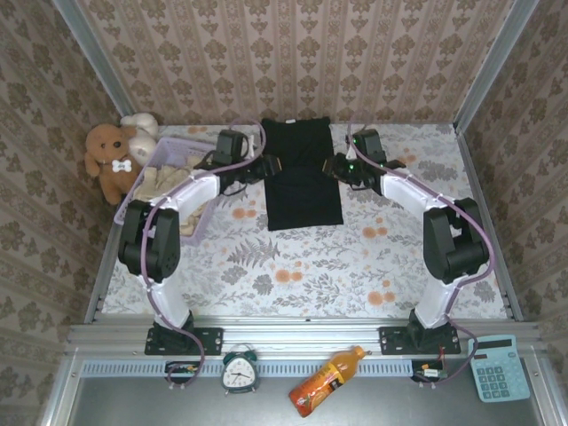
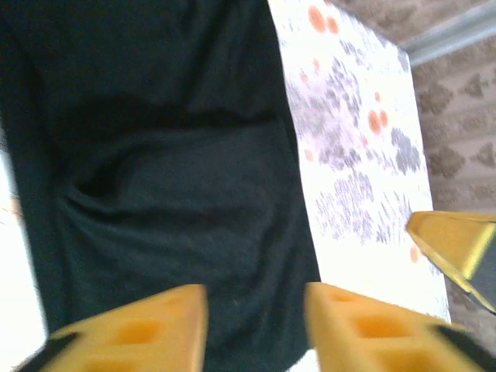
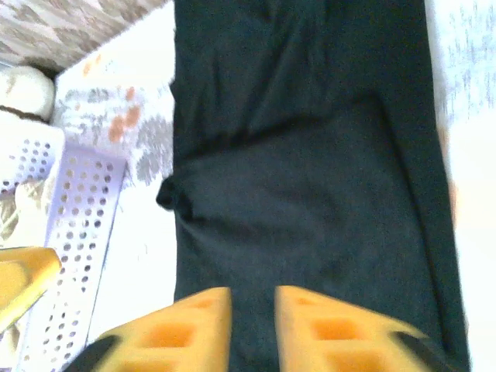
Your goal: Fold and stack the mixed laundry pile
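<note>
- Black garment (image 1: 303, 175): side edges lie under the left gripper (image 1: 267, 167) and right gripper (image 1: 335, 167). Both wrist views cut it off at the frame edges, folds blurred.
- Cream garment (image 1: 167, 180): in the basket (image 1: 127, 206), partly covered by the left arm.
- White bear (image 1: 142, 124): mostly behind the brown bear (image 1: 108, 158).
- Bottle (image 1: 325, 382): label too small to read.
</note>
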